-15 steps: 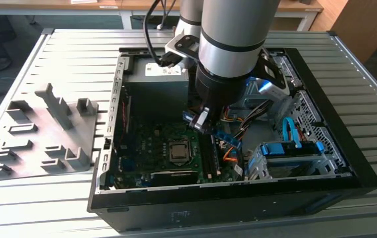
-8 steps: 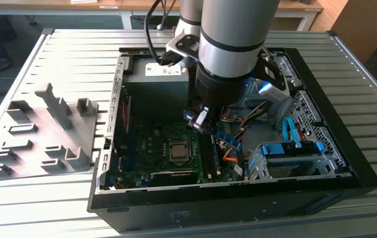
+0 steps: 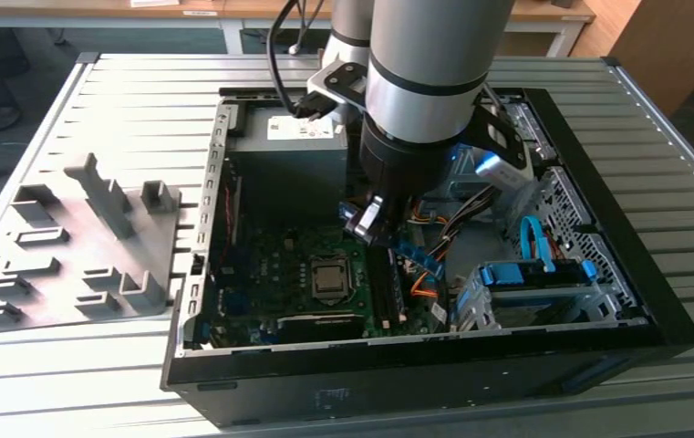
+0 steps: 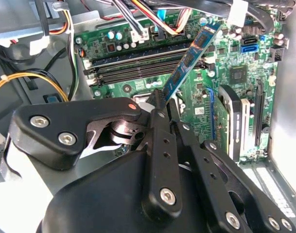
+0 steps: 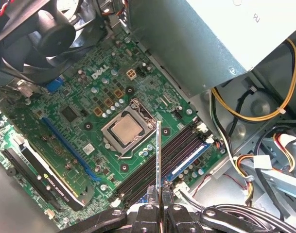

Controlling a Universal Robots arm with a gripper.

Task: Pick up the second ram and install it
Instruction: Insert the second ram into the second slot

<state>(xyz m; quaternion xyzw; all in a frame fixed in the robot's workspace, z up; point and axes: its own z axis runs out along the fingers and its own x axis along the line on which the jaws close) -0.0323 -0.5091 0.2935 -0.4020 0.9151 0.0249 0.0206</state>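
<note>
My gripper [image 4: 162, 99] is shut on the middle of the second ram [image 4: 192, 54], a narrow blue-green strip that sticks out from the fingertips at a tilt. In the first wrist view the ram [image 5: 158, 150] appears edge-on as a thin line above the gripper [image 5: 159, 193]. It hangs in the air over the green motherboard [image 5: 84, 97], above the long black memory slots [image 5: 152, 167] beside the processor socket [image 5: 126, 131]. The exterior view has the gripper [image 3: 368, 228] low inside the open computer case [image 3: 638, 301].
A blue strip [image 5: 190, 159] lies along the outermost slot. Bundles of coloured cables [image 4: 138, 14] and the grey power supply [image 5: 201, 43] crowd the slots. Blue drive brackets [image 3: 542, 274] sit toward the exterior view's right. A grey holder block [image 3: 79, 246] stands outside the case on the left.
</note>
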